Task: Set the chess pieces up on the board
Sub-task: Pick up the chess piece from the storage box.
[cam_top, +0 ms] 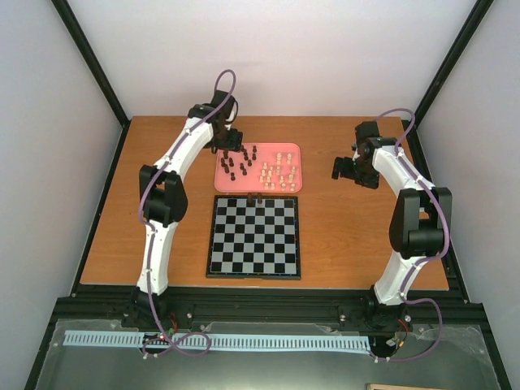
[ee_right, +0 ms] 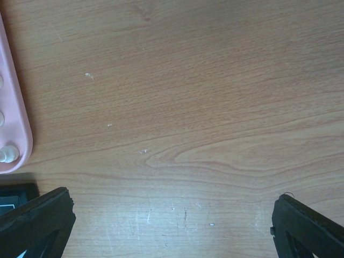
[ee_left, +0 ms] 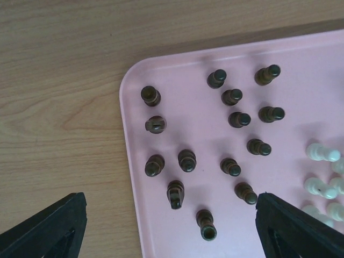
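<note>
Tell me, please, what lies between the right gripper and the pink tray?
Only bare wooden table lies between the right gripper and the pink tray, as the top external view shows.

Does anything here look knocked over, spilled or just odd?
Nothing stands out. The chess pieces stand scattered but seemingly upright in the pink tray, none spilled onto the table; the board lies straight.

The board (cam_top: 253, 237) lies mid-table (cam_top: 357, 236), two dark pieces (cam_top: 253, 197) on its 12 o'clock edge. At its 12 o'clock sits the pink tray (cam_top: 258, 187): dark chess pieces (cam_top: 231, 168) toward 9 o'clock, cream ones (cam_top: 280, 172) toward 3. The left gripper (cam_top: 231, 146) hangs over the tray's 10 o'clock corner; the right gripper (cam_top: 340, 169) hovers at the tray's 3 o'clock.
</note>
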Available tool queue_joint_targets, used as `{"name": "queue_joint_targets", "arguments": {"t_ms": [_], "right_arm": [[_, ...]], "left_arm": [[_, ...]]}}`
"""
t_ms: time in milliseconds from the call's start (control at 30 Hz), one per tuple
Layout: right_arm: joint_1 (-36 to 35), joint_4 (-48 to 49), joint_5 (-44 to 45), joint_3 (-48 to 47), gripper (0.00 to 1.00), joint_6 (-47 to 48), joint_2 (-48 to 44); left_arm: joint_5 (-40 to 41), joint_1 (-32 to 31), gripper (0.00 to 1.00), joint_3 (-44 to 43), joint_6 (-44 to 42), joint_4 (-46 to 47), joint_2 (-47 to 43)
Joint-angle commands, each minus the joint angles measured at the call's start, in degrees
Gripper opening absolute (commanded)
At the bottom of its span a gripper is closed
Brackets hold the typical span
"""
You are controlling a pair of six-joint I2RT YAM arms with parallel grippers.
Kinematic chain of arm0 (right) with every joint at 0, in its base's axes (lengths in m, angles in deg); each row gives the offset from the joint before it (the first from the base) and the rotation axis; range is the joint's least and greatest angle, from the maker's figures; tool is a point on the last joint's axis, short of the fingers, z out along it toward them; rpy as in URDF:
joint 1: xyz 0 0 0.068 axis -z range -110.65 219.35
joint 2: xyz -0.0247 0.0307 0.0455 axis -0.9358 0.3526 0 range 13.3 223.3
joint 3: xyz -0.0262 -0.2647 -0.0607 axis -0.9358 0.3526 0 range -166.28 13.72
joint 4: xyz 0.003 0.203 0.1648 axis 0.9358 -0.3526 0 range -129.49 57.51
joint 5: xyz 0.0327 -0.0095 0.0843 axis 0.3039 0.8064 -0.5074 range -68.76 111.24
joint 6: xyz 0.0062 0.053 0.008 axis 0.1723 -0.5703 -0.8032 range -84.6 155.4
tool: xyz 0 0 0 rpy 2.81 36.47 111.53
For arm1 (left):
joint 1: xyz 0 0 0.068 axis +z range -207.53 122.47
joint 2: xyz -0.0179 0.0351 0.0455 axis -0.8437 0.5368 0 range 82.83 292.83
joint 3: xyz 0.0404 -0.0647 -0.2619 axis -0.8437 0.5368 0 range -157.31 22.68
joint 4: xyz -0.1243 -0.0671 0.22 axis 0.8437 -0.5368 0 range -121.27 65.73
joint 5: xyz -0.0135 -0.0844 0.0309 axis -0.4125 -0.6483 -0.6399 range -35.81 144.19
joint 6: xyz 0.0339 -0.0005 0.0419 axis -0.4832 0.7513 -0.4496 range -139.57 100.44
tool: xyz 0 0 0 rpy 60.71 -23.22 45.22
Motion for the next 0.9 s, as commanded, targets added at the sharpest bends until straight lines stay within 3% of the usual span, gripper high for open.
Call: {"name": "queue_joint_targets", "arguments": {"t_ms": [0,200,400,667,867], "right_arm": [[-0.26,-0.67,1.10,-1.39,1.00,-1.57,0.49],[-0.23,-1.23,1.34,-1.40,0.99,-1.83,1.02],[-0.23,-0.90,1.16,0.11,1.00,-1.95,1.28],[-0.23,-0.70,1.72,1.92,0.99,-1.30,1.84],[-0.25,-0.78,1.42,1.10,0.99,-1.39,3.06]], "left_arm": [[0.93,0.59,0.86,-3.10,1.03,1.39,2.24],[1.51,0.59,0.75,-0.73,2.42,2.27,2.08],[0.74,0.59,0.58,8.09,2.94,5.50,-4.12],[-4.59,0.40,0.57,24.72,5.26,10.79,-14.13],[-5.18,-0.96,0.55,28.54,5.64,12.35,-14.72]]}}
